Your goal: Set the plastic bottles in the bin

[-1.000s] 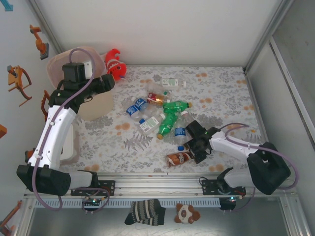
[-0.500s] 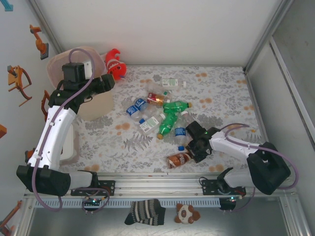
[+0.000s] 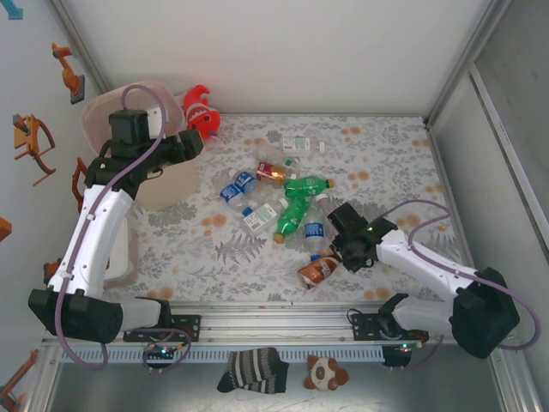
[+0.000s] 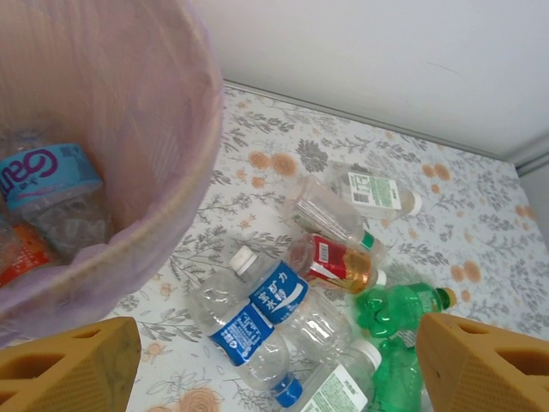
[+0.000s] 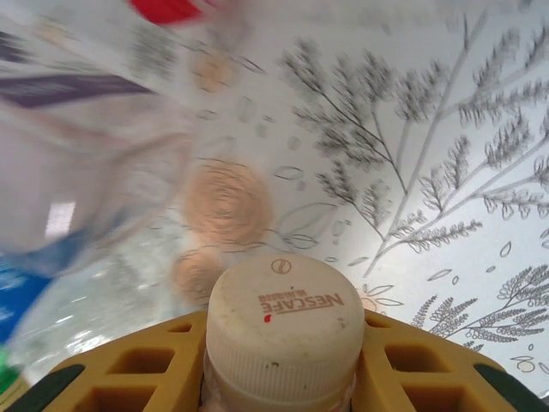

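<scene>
Since a second ago the right gripper [image 3: 337, 256] has closed on the brown bottle [image 3: 317, 271] at lower centre of the overhead view. That bottle has tipped up and shifted slightly right, while the left arm has not moved. From the right wrist, ribbed yellow pads [image 5: 403, 360] squeeze the neck under a cream ridged cap [image 5: 281, 322] printed NESCAFE. The bottle's body is hidden below the frame edge, and the clear and blue shapes at left are too blurred to name. The left gripper [image 4: 274, 369] hangs wide open and empty by the rim of the bin [image 4: 163, 129], its orange honeycomb fingers [image 4: 69, 365] cut off at the bottom corners. The bin's translucent pink ribbed wall hides most of its contents; a crumpled blue-labelled bottle [image 4: 47, 172] and an orange scrap [image 4: 17, 257] show inside. Crushed green bottles [image 3: 302, 184], blue-wrapped bottles [image 3: 238, 186] and a red-labelled bottle [image 3: 273, 172] lie clustered mid-frame on the floral cloth [image 3: 386, 163].
</scene>
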